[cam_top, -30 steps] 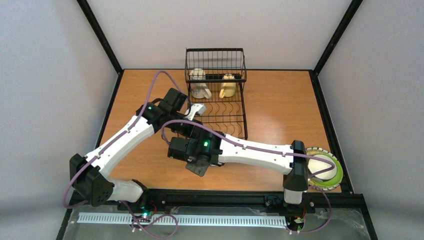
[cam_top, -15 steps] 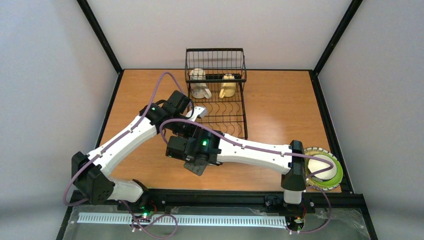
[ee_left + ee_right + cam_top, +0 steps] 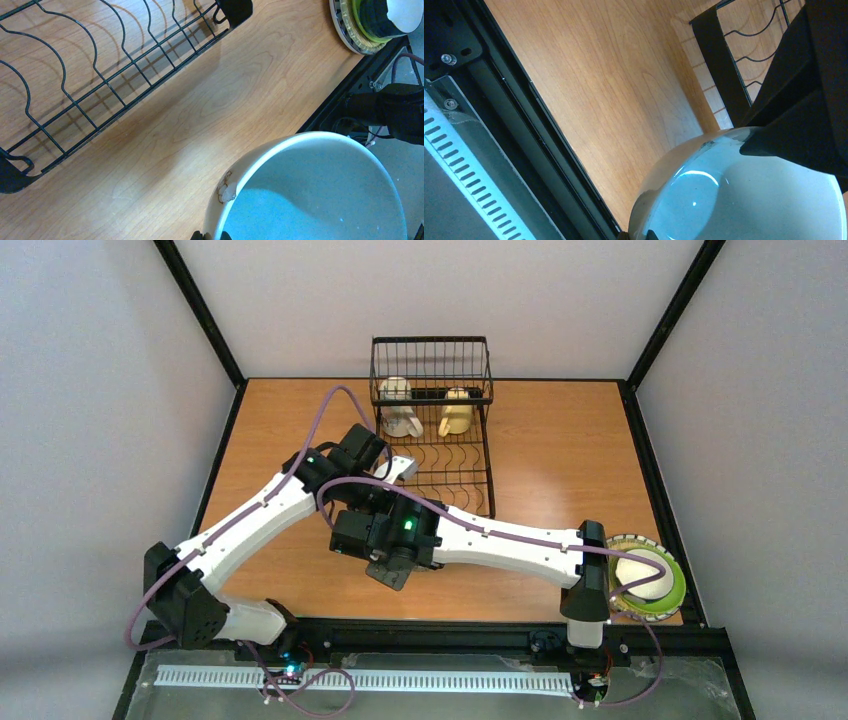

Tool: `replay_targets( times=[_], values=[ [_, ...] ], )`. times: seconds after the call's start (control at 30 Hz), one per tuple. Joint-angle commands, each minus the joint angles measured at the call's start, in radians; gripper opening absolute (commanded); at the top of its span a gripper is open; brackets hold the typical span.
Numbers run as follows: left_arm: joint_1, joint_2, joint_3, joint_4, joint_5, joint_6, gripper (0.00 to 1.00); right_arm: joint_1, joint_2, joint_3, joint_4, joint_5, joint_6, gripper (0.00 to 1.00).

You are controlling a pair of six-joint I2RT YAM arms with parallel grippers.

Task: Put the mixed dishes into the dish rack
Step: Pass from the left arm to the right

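Observation:
A teal-and-white bowl (image 3: 310,195) hangs over the wooden table just in front of the black wire dish rack (image 3: 440,455). My left gripper (image 3: 212,235) is shut on its white rim, one finger on each side of the wall. On the opposite rim my right gripper (image 3: 639,235) is shut as well. From above, the crossed arms hide the bowl. A white mug (image 3: 400,420) and a cream-yellow mug (image 3: 456,415) stand in the rack's tall basket. A white bowl (image 3: 640,575) rests on the lime-green plate (image 3: 672,598) at the near right corner.
The rack's curved plate slots (image 3: 75,100) hold nothing. My right forearm (image 3: 510,545) stretches across the table's near half from right to left. The black frame rail (image 3: 524,135) runs along the table's near edge.
My left gripper's jaws have gone from wide open to shut on the bowl's rim, and the left arm has edged slightly right. The right gripper has kept its grip.

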Motion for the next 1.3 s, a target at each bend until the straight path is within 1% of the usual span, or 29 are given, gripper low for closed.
replay_targets(
  times=[0.0,0.17,0.27,0.37,0.4,0.43,0.57,0.7,0.87,1.0,1.07,1.27],
  values=[
    [-0.003,-0.03,-0.003,0.009,-0.029,-0.047,0.0,0.008,0.004,0.022,-0.004,0.03,0.031,0.02],
    [-0.003,-0.046,-0.02,0.032,-0.042,-0.063,0.0,0.008,0.002,0.008,-0.003,0.047,0.043,0.03],
    [-0.004,-0.052,-0.03,0.041,-0.049,-0.068,0.0,0.008,0.002,-0.008,-0.003,0.048,0.054,0.09],
    [-0.003,-0.061,-0.037,0.049,-0.06,-0.071,0.0,0.007,0.002,-0.018,-0.003,0.051,0.068,0.19],
    [-0.004,-0.062,-0.04,0.054,-0.062,-0.072,0.0,0.008,0.003,-0.019,-0.004,0.054,0.071,0.26],
    [-0.004,-0.062,-0.043,0.06,-0.063,-0.075,0.0,0.008,0.004,-0.018,-0.004,0.054,0.075,0.35],
    [-0.003,-0.059,-0.048,0.074,-0.061,-0.082,0.0,0.008,0.006,-0.024,-0.002,0.057,0.092,0.52],
    [-0.004,-0.053,-0.047,0.078,-0.064,-0.079,0.0,0.008,0.008,-0.028,-0.001,0.066,0.097,0.61],
    [-0.003,-0.05,-0.054,0.09,-0.064,-0.085,0.0,0.007,0.009,-0.029,-0.001,0.079,0.092,0.68],
    [-0.003,-0.051,-0.067,0.103,-0.066,-0.091,0.0,0.004,0.009,-0.031,-0.002,0.084,0.087,0.7],
    [-0.004,-0.051,-0.074,0.112,-0.066,-0.095,0.0,0.001,0.005,-0.031,-0.001,0.087,0.09,0.73],
    [-0.003,-0.052,-0.079,0.123,-0.076,-0.105,0.0,-0.004,0.0,-0.032,-0.002,0.09,0.096,0.75]
  ],
)
